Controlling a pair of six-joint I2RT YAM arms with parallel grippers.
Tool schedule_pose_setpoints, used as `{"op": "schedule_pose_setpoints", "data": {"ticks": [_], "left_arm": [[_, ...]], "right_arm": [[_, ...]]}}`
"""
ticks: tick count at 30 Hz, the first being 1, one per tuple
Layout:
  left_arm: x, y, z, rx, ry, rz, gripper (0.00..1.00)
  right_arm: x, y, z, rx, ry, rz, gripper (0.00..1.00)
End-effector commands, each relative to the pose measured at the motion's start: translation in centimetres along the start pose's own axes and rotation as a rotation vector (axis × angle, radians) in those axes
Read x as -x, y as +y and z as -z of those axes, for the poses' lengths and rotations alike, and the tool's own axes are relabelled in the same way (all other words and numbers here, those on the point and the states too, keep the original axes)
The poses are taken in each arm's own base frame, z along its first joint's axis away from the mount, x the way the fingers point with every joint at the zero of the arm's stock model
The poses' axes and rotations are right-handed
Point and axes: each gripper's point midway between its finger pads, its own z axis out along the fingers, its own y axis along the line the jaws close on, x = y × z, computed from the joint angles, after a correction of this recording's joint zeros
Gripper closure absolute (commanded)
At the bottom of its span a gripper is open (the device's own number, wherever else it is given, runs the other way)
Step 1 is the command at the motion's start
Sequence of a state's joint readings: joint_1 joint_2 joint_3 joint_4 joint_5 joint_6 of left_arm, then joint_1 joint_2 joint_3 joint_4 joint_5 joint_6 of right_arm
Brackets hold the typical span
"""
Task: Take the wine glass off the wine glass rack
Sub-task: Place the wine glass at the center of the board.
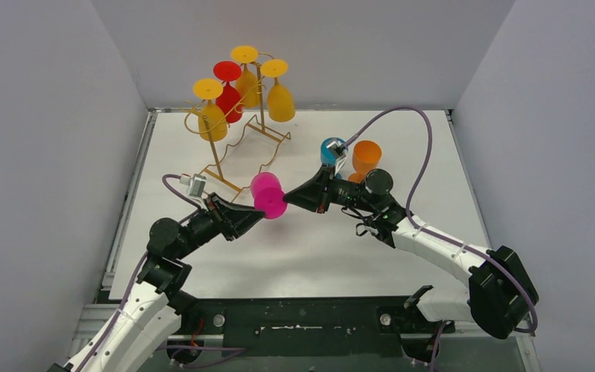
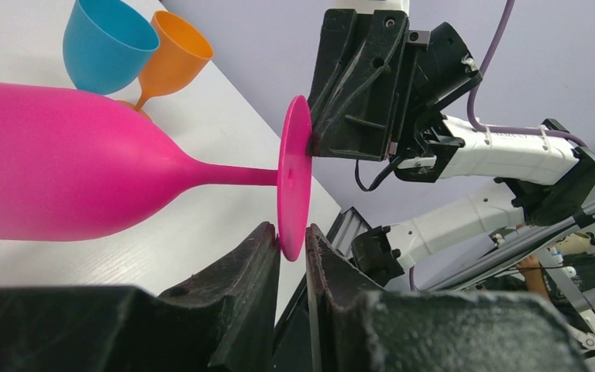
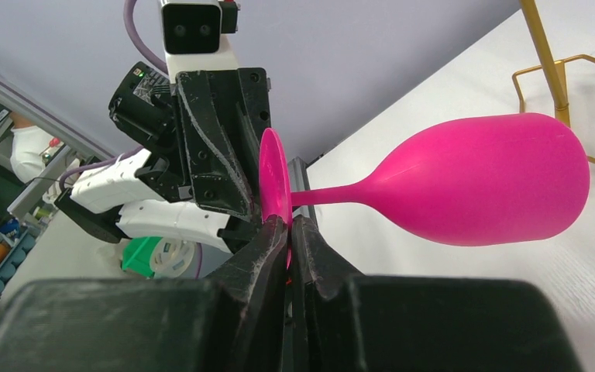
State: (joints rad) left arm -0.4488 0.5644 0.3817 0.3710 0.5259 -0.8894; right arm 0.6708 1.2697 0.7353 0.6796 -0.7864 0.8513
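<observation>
white desk (image 1: 294, 256), grey walls (image 1: 46, 155); the wine glass rack (image 1: 217, 159) at far left carries yellow and red glasses (image 1: 280, 101). the pink wine glass (image 1: 268, 195) hangs clear of it, right jaws clenched on its foot, left jaws' grip unclear.

- Three yellow plastic wine glasses (image 1: 212, 120) (image 1: 248, 85) (image 1: 280, 101)
- One red plastic wine glass (image 1: 230, 101)
- One pink plastic wine glass (image 1: 268, 195)
- One blue plastic wine glass (image 1: 331, 149)
- One orange plastic wine glass (image 1: 366, 156)
- One gold wire wine glass rack (image 3: 548, 62)
- Two white-and-black robot arms (image 1: 135, 310) (image 1: 441, 248)

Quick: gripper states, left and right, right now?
Left gripper: jaws around the foot of the pink wine glass; clamped or not, cannot tell.
Right gripper: closed on the same foot.
</observation>
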Motion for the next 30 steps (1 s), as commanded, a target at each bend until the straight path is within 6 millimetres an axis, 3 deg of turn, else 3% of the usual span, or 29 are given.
{"op": "schedule_pose_setpoints", "data": {"ticks": [1,10,15,20,23,28,30], "left_arm": [[1.7,-0.9,0.0,-0.026,-0.081,-0.027,0.84],[1.7,-1.1,0.1,-0.037,-0.082,-0.032,1.00],[1.4,-1.5,0.1,-0.057,-0.059,-0.041,1.00],[0.7,-2.1,-0.1,-0.095,0.002,-0.065,1.00],[0.2,-2.4,-0.3,-0.116,0.041,-0.069,1.00],[0.3,-2.7,-0.4,-0.128,0.054,-0.082,1.00],[0.3,-2.7,-0.3,-0.128,0.051,-0.082,1.00]], "right_arm": [[1.2,2.8,0.0,0.102,-0.038,0.086,1.00],[0.5,3.3,-0.5,0.132,-0.005,0.083,1.00],[0.5,3.2,-0.8,0.126,0.001,0.074,0.82],[0.5,3.4,-1.1,0.127,0.009,0.081,0.75],[0.2,3.5,-1.3,0.126,0.024,0.085,0.76],[-0.3,3.7,-1.7,0.134,0.040,0.094,0.99],[-0.2,3.7,-1.8,0.129,0.034,0.099,1.00]]}}
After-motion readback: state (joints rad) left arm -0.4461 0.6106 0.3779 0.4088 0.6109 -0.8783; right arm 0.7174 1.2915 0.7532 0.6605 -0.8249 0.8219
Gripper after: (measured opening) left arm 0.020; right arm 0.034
